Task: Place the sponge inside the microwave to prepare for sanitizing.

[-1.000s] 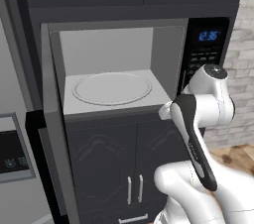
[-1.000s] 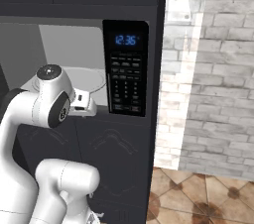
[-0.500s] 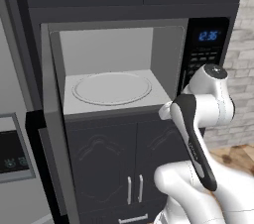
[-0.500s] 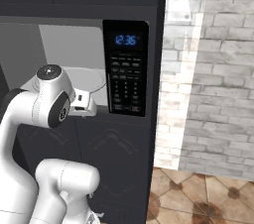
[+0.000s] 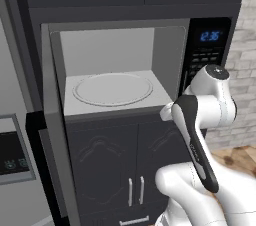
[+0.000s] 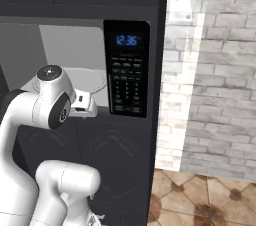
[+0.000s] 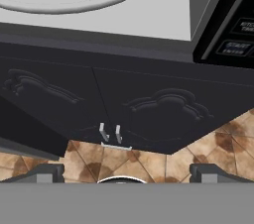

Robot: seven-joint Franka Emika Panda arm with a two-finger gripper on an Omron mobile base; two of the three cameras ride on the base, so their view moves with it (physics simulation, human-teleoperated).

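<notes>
The microwave (image 5: 110, 50) stands open, its door (image 5: 50, 120) swung out to the left and seen edge-on. Its pale interior holds a bare round turntable (image 5: 112, 89), and the black keypad panel (image 6: 127, 80) with blue digits is on its right. My gripper (image 7: 129, 173) is open, fingertips (image 7: 44, 172) wide apart with nothing between them. The hand (image 5: 167, 112) hovers just outside the microwave's front right corner, level with its floor (image 7: 163, 15) and pointing down over the cabinet. The sponge is out of view.
Dark cabinet doors (image 5: 135, 160) with small handles (image 7: 110, 133) sit below the microwave, and more cabinets above it. A grey appliance (image 5: 10, 155) stands at the left. A brick wall (image 6: 215, 70) and brown tile floor (image 6: 200, 195) lie to the right.
</notes>
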